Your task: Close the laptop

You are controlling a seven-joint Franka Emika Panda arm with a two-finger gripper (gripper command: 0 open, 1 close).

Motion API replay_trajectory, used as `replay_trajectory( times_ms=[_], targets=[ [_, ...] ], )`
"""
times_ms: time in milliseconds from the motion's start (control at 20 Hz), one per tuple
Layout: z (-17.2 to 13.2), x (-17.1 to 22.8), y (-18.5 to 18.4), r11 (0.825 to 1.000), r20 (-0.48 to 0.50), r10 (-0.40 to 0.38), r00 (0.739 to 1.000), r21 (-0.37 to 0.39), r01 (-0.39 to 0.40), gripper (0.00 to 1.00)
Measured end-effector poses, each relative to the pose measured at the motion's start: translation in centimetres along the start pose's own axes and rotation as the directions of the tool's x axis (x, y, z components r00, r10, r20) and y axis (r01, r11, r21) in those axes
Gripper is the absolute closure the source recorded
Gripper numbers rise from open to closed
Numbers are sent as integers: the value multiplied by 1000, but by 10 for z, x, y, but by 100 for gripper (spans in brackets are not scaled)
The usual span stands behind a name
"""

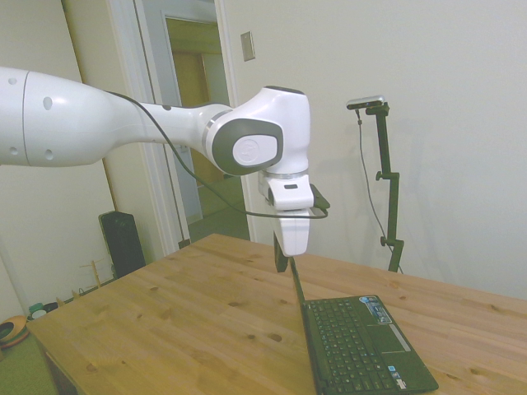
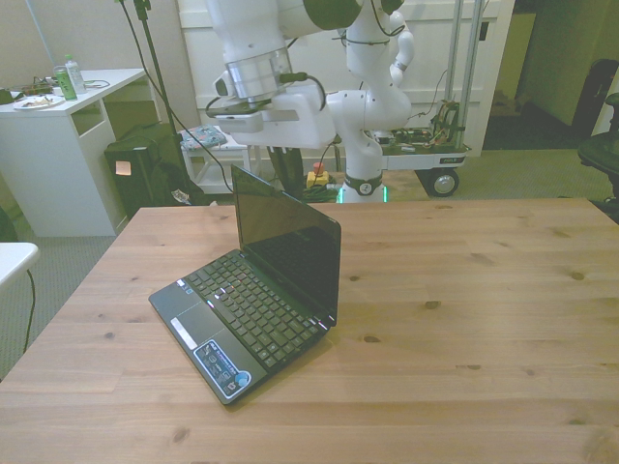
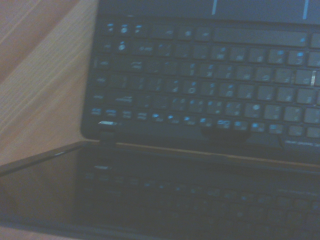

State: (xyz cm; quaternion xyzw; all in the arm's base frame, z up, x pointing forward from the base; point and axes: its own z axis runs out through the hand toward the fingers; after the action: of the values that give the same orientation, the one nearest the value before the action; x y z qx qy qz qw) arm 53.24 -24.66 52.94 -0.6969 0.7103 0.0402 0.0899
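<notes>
The laptop (image 2: 253, 300) stands open on the wooden table (image 2: 464, 290), its dark screen (image 2: 287, 242) nearly upright and its black keyboard (image 1: 350, 339) facing out. In the side view the lid (image 1: 298, 296) shows edge-on. My gripper (image 1: 282, 260) hangs right at the lid's top edge, on the back side of the screen. In the front view the gripper (image 2: 276, 159) is above and behind the lid's top corner. The wrist view looks down over the lid's top edge (image 3: 150, 200) onto the keyboard (image 3: 200, 100). I cannot make out contact with the lid.
Bare table (image 1: 165, 313) lies on the lid's back side. A white desk (image 2: 58, 126) with a can and a plate stands off the front view's left. A wheeled cart (image 2: 426, 145) sits behind the table, and a black speaker (image 1: 122, 243) is on the floor.
</notes>
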Motion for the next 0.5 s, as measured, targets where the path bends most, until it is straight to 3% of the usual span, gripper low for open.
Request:
replay_trajectory(
  times_ms=[500],
  targets=[
    [-23, 90, 0, 993, 2, 116, 993, 30, -116, 100]
  ],
)
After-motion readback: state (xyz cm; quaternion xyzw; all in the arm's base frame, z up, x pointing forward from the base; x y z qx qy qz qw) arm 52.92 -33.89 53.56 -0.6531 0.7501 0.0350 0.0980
